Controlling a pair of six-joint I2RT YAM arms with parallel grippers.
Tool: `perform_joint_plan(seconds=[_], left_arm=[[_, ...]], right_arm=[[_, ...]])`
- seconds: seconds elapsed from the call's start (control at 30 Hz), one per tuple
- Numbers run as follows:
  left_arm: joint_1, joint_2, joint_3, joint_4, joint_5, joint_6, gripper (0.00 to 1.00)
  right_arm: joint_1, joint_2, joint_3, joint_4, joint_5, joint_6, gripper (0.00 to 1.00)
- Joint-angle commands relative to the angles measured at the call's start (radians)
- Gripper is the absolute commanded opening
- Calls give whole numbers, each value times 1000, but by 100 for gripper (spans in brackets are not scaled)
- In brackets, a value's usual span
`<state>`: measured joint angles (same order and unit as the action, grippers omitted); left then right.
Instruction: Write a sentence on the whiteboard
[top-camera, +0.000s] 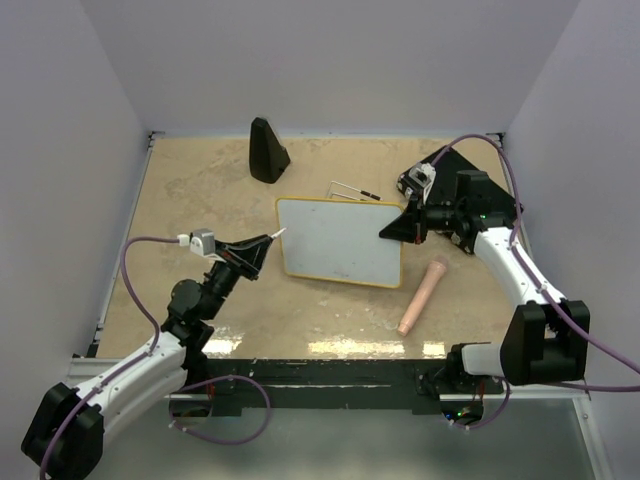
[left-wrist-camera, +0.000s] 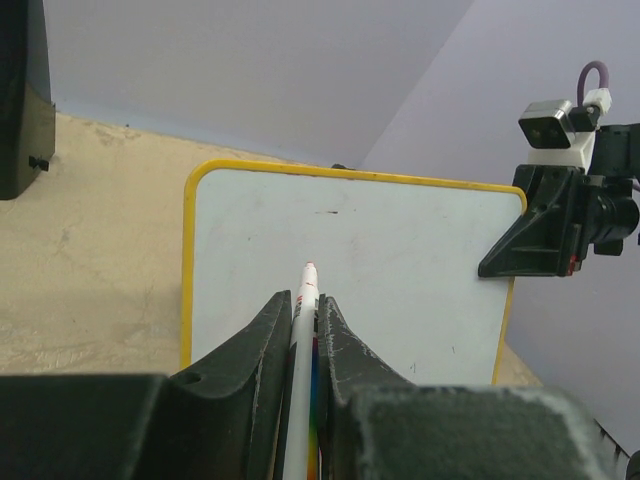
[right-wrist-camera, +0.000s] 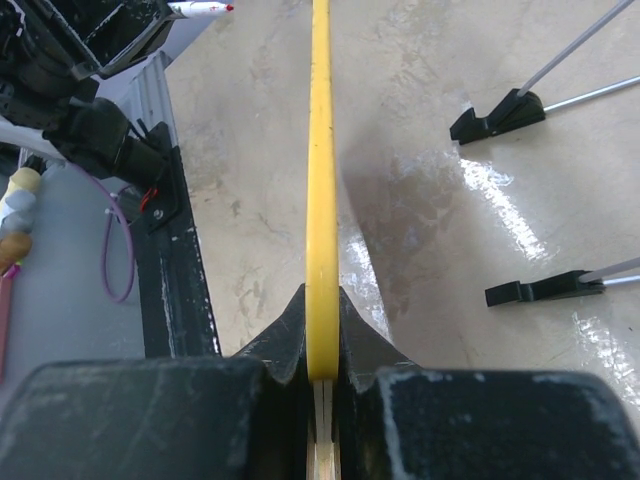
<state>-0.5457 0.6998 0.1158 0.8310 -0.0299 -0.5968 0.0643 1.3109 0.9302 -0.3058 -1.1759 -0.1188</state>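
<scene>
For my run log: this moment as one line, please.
left gripper shut on marker | right gripper shut on whiteboard | no sentence yet

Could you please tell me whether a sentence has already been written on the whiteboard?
No, the glossy yellow-rimmed white rectangular board shows only one tiny dark mark, no words.

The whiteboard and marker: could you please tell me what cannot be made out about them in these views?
- Right wrist view: the whiteboard is edge-on in the right hand, so its face is hidden.
- Left wrist view: the left hand covers most of the marker and the board's near edge.
- Left wrist view: a small dark mark is too small to identify.
</scene>
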Motion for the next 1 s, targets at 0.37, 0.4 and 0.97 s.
perform_joint_plan(seconds=[0.37,0.4,0.97], left_arm=[[-3,58,54,100,10,92,0],[-3,69,56,109,13,92,0],[-5,139,76,145,2,137,0]], right_arm=[[-4,-56,19,57,-79,107,0],[-4,-58,19,59,-79,108,0],[-3,-61,1,86,-93,111,0]])
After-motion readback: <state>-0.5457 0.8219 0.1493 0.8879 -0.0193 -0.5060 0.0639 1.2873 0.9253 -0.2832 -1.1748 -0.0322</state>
